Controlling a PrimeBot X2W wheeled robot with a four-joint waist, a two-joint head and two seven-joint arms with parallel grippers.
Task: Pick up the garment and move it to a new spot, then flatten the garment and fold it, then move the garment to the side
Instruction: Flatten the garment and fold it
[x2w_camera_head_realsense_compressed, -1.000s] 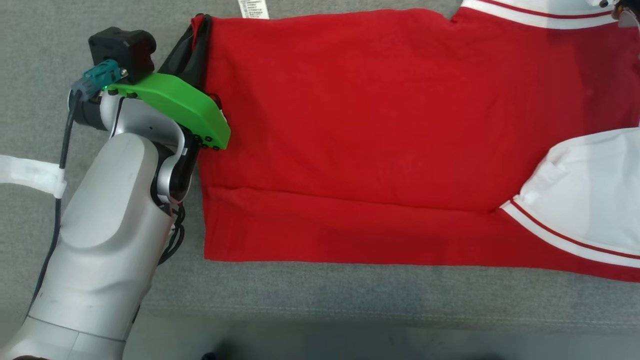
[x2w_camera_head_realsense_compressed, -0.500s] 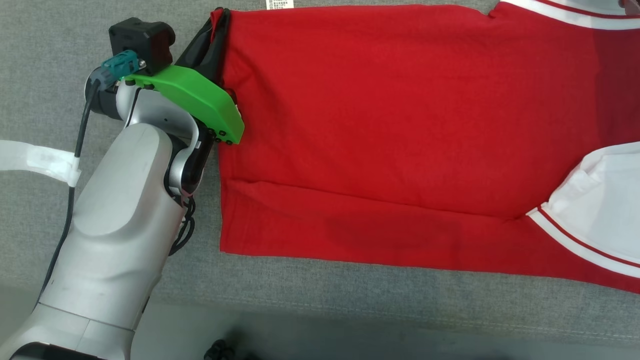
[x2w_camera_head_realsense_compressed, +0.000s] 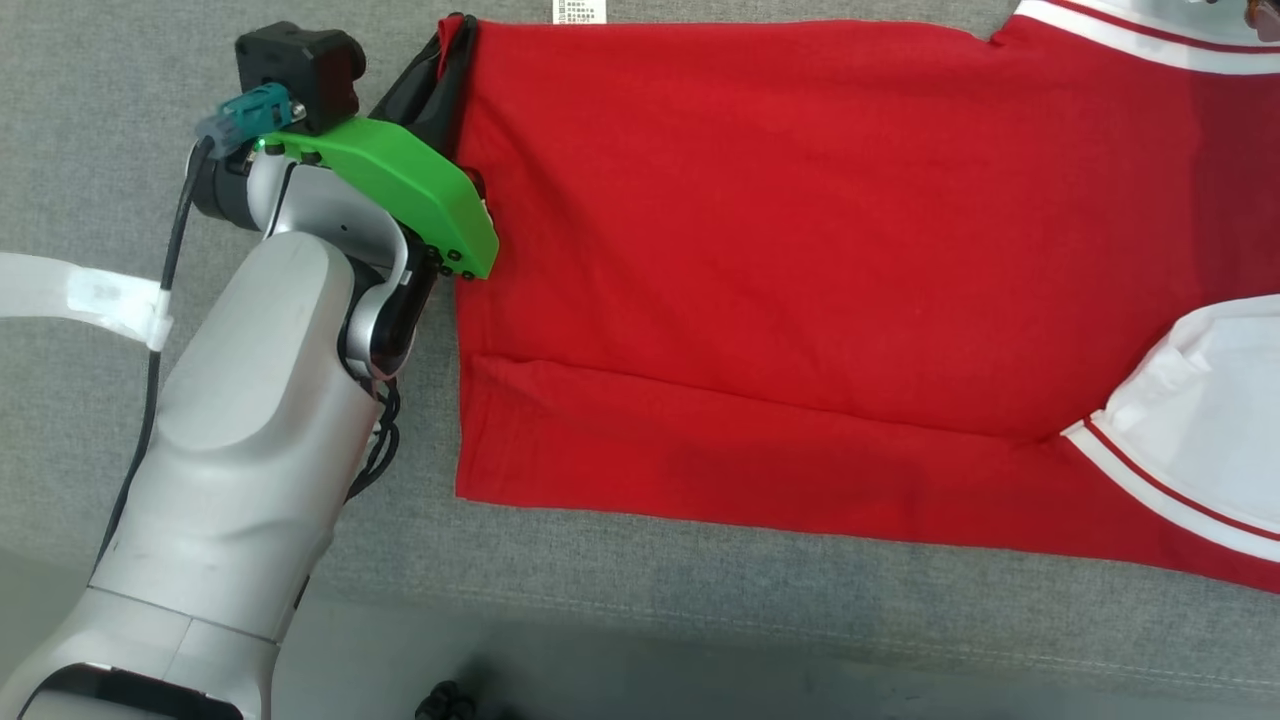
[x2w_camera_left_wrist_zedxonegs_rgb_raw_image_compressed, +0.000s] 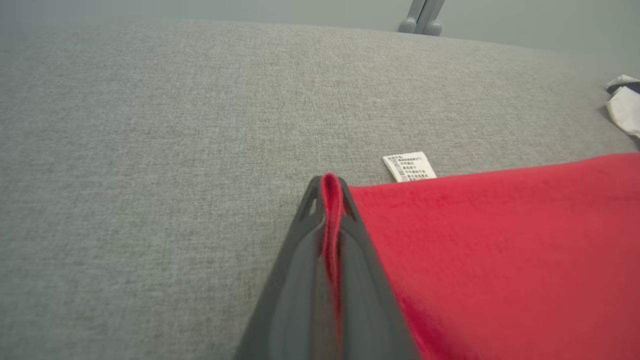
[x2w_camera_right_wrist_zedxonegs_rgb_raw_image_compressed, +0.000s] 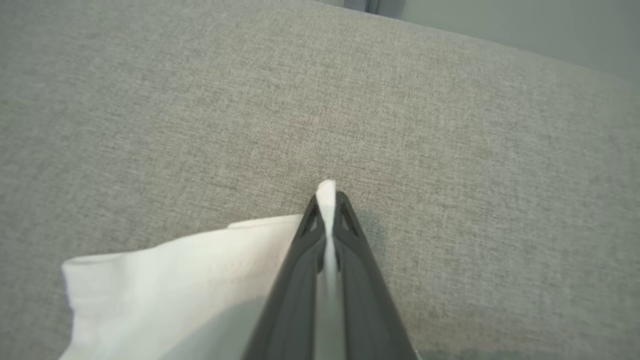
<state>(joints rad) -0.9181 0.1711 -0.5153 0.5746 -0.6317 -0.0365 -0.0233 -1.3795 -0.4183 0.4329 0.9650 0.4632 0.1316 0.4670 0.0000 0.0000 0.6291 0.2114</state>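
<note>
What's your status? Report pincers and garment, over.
Left pincer shut on red corner of garment. Right pincer shut on its white edge. Cloth spread flat on grey cushion, care label sticking out.

I'm seeing one bit of print: a small white care tag (x2w_camera_left_wrist_zedxonegs_rgb_raw_image_compressed: 409, 166) sticking out from the edge of the red garment (x2w_camera_left_wrist_zedxonegs_rgb_raw_image_compressed: 500, 250) & lying on the grey fabric surface (x2w_camera_left_wrist_zedxonegs_rgb_raw_image_compressed: 150, 125). In the left wrist view I'm making out several short rows of dark chars on it, but they're coming through too small & blurred to read. The head view is cropping the tag at the top edge, so it's not giving me legible txt either.
</note>
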